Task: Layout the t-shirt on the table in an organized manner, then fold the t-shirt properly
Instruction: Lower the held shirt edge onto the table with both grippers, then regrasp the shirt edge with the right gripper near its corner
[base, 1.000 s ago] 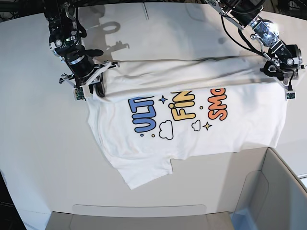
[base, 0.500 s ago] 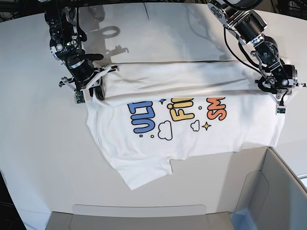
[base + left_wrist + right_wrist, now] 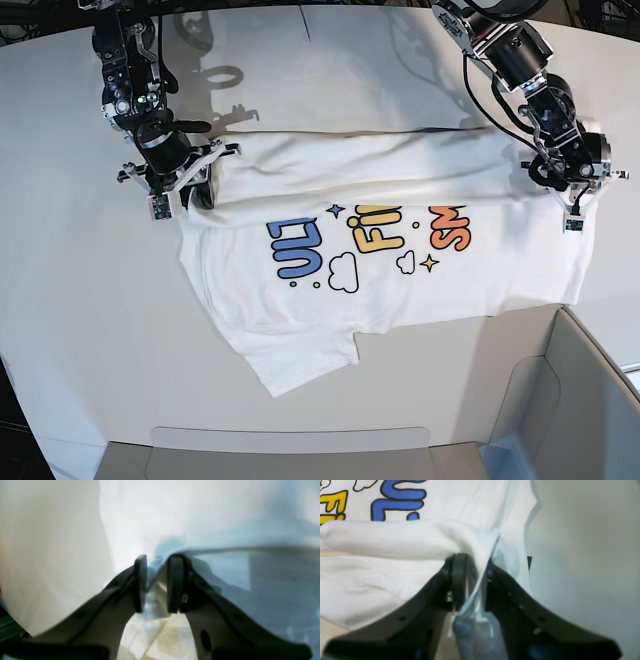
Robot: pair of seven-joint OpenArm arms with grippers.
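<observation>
While we look down the left wrist camera, our left gripper (image 3: 156, 583) has its jaws a narrow gap apart, with a thin edge of the t-shirt (image 3: 200, 517) running between the dark pads (image 3: 175, 585); whether the pads press the cloth we cannot tell. Our right gripper (image 3: 472, 580) shows the same: jaws slightly apart, a fold of white cloth passing through the gap, grip uncertain.

From the base view, the t-shirt (image 3: 400, 270) lies spread on the white table (image 3: 80, 300), its far part folded over toward the coloured letters. Our left gripper (image 3: 572, 195) sits at one end of that fold, our right gripper (image 3: 172, 185) at the other. A grey bin-like corner piece (image 3: 590, 400) stands just beside the shirt's near edge.
</observation>
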